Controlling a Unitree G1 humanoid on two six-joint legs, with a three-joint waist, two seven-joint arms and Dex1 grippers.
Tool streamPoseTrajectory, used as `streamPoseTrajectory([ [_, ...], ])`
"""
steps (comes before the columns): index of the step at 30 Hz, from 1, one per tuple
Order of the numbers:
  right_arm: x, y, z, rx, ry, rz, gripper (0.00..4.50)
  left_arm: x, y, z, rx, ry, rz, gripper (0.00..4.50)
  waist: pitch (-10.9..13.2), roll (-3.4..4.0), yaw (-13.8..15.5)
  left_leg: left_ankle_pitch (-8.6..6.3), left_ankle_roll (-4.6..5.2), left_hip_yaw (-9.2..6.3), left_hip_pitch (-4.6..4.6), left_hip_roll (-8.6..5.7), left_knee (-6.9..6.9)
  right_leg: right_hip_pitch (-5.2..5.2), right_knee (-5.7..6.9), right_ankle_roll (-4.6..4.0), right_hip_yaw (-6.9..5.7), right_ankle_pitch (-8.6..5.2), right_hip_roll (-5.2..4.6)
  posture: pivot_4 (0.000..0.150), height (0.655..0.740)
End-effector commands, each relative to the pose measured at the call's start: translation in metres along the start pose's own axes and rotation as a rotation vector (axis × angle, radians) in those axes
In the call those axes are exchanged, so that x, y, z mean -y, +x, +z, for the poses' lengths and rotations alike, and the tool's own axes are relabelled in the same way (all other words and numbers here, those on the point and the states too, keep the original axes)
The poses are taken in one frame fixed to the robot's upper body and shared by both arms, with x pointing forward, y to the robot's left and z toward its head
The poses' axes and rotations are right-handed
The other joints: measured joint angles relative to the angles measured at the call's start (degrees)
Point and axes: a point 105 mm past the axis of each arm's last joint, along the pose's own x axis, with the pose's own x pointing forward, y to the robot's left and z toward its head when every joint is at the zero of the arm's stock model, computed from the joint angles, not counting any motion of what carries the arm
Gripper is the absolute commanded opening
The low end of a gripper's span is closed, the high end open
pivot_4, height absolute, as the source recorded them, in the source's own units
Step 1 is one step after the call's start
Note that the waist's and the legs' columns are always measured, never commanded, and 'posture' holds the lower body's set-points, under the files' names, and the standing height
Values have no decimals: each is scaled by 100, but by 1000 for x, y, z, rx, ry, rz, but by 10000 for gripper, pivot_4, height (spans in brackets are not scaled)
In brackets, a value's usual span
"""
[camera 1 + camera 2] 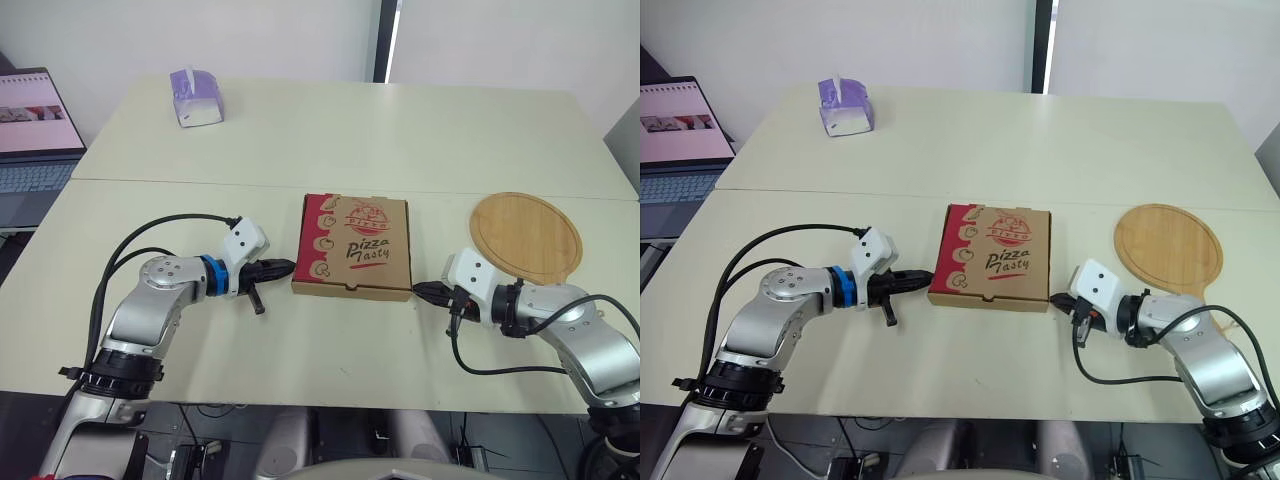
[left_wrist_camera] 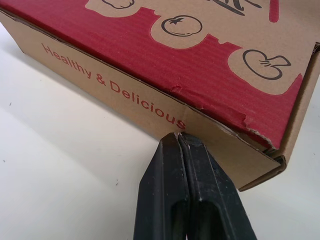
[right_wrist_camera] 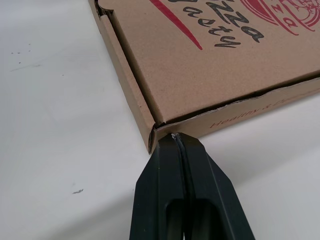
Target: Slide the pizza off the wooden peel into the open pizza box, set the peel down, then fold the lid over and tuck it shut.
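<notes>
- Box lies closed mid-table, directly between both grippers.
- Left gripper, fingers pressed together and empty, points at the box's left wall.
- Right gripper, likewise clenched, sits at the near right corner.
- Peel rests bare, right of the box.

Cream tables before white wall, laptop alongside

Purple tissue box sits near the far left corner of the cream table, open laptop just off the table's left edge.
</notes>
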Motion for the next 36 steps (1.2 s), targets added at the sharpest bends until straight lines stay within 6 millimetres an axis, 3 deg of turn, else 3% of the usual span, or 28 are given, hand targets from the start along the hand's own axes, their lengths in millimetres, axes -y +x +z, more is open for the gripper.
streamPoseTrajectory([
  [1, -3, -3, 15, 48, -44, 11, 388, 10, 7, 11, 36, 35, -56, 0, 0, 0, 1, 0, 0, 0, 0, 0, 0, 0, 0, 0, 0, 0, 0, 1500, 7251],
  [4, 0, -6, 12, 32, -50, -5, 388, 3, -3, 8, 23, 34, -19, 0, 0, 0, 1, 0, 0, 0, 0, 0, 0, 0, 0, 0, 0, 0, 0, 1500, 7251],
  [9, 16, -28, 10, 14, -47, -91, 388, -17, -53, -2, -31, 37, 98, 0, 0, 0, -20, 0, 0, 0, 0, 1, -5, -5, -1, -1, 0, -1, 0, 1500, 7251],
  [14, 36, -67, -3, -26, -53, -190, 388, -38, -108, -23, -160, 46, 278, 0, 0, 0, -5, -1, 1, 0, 0, 1, -7, -3, -3, -2, -1, -1, -2, 1500, 7251],
  [20, 61, -122, -27, -120, -83, -257, 388, -40, -157, -42, -272, 15, 404, 0, 0, 0, 1, -4, 7, 1, 6, 0, -11, 9, -15, -1, -5, -1, -7, 1500, 7251],
  [26, 66, -150, -43, -189, -87, -209, 388, -37, -171, -45, -284, -8, 432, 0, 1, 1, 1, -10, 18, 0, 36, 1, -25, 37, -26, -1, -7, -2, -7, 1500, 7251],
  [36, 63, -143, -48, -209, -123, -157, 388, -42, -161, -35, -246, -8, 421, 0, 1, 2, 3, -12, 19, 3, 78, 6, -40, 79, -49, -1, -9, -2, -7, 1500, 7251],
])
